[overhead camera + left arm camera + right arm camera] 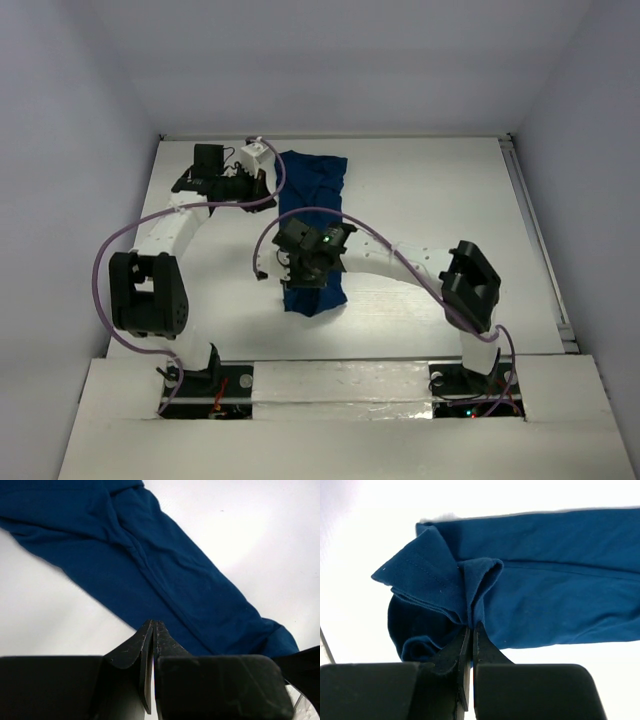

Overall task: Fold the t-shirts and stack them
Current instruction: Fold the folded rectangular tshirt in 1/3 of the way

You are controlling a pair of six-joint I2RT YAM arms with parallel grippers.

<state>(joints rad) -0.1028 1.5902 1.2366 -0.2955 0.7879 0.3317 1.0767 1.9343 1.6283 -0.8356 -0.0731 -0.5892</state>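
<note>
Dark blue t-shirt [313, 178] lay on the white table [440, 190] as a long narrow strip, running from the far side toward the arm bases, a little left of centre; no print showed on the upturned side; no second shirt in view. Right claw [471, 628] sat over the near end of the strip, jaws pressed together on a raised pleat of cloth; a stitched corner [415, 575] flared out to the left of the pinch and the layers beneath bunched, so the grip seemed to take several layers at once, probably to carry the near end over toward the far end. Left claw [152, 626] was at the strip's left edge near the far end, jaws closed to a hairline gap; tips met the cloth edge, but no fabric was caught; not anchoring that end. Judgement: lengthwise fold done, crosswise fold in hand; risk that lower layers slip from the pinch.
</note>
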